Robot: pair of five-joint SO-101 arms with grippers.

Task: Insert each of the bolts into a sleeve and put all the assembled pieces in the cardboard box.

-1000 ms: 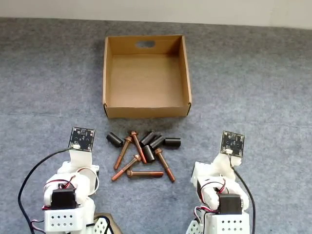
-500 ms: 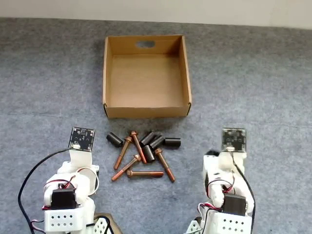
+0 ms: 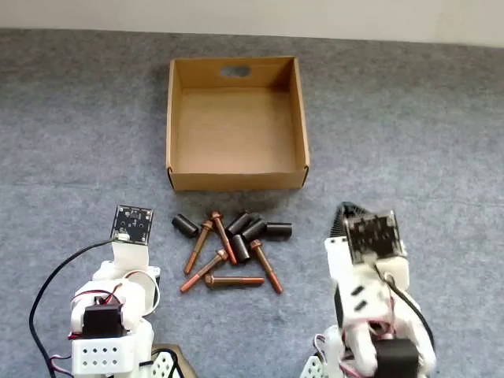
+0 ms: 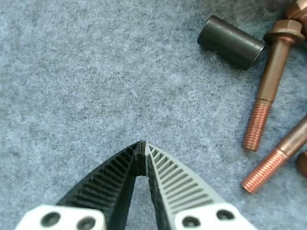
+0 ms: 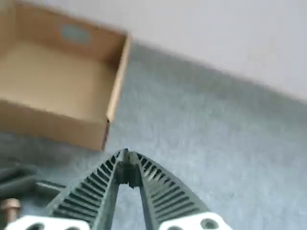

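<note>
Starting at the left gripper [image 4: 142, 146], we see its ribbed fingers pressed together at the tips, pinching nothing, pointed down at the bare grey mat [image 4: 96, 72]. On the side toward the other arm lies a dark sleeve [image 4: 231, 41], resting on its side well clear of the fingertips. Just beside it is a copper bolt [image 4: 268, 91], its flanged head almost against the sleeve's end and its threaded tip turned back toward the gripper. A second bolt [image 4: 278, 163] lies slantwise a little nearer, threads foremost. Neither bolt touches the fingers.

The right gripper [image 5: 125, 158] is likewise closed on itself and holds nothing. It is lifted off the mat and angled outward, so that beyond its tips we see the cardboard box [image 5: 53, 125], open-topped, with one front corner nearest the fingertips and still well apart from them.

From the high view we place both arms at the near edge of the table, the left arm [image 3: 110, 315] on one side of the heap and the right arm [image 3: 370, 291] on the other. Between them lie five bolts [image 3: 223, 236] and five sleeves [image 3: 279, 231], loose and jumbled, several touching or crossing. As far as we can tell, no bolt sits inside a sleeve. The heap lies on the mat near the box's front wall but apart from it, closer to the left gripper than to the right one. All ten pieces are outside the box.
</note>
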